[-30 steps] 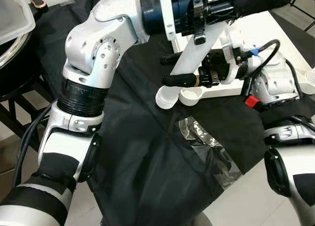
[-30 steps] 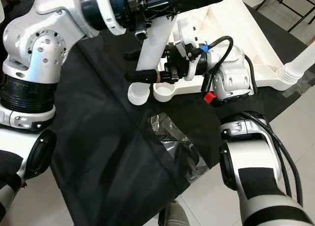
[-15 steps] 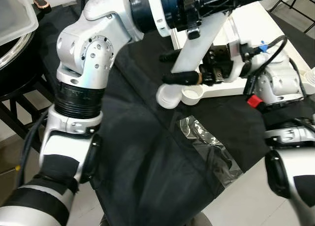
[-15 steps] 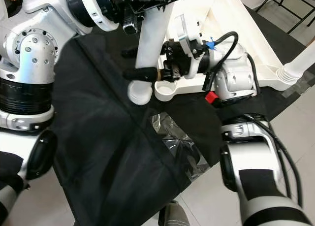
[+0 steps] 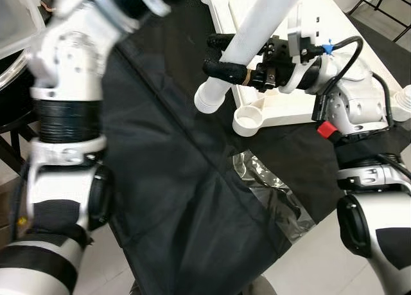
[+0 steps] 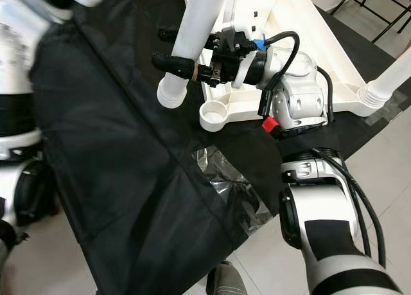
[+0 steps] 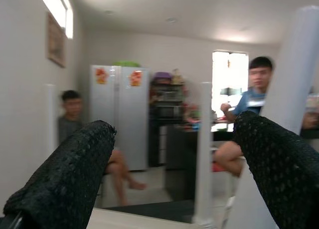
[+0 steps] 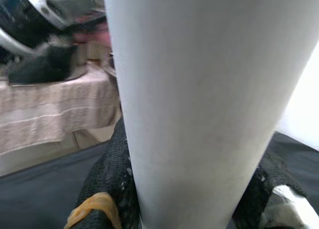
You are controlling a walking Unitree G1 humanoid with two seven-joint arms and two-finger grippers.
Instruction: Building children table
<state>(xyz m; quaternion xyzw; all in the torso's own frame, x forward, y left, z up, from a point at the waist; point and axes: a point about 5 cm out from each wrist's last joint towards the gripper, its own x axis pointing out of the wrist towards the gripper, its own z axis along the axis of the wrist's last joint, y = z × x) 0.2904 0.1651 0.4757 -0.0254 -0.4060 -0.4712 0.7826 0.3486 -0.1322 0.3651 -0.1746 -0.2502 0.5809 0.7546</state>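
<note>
The right gripper (image 5: 215, 54) clenches a tilted white table leg (image 5: 257, 31) above the black cloth (image 5: 173, 179), while the left gripper (image 7: 174, 174) is released.

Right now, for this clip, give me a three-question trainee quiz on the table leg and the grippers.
1. True or false: the right gripper is closed around the white table leg.
2. The leg's ribbed end hangs: A) inside the corner socket B) beside it, not inserted.
3. What lies under the white tabletop?

Key: 1 true. 2 B. 3 a black cloth.
</note>
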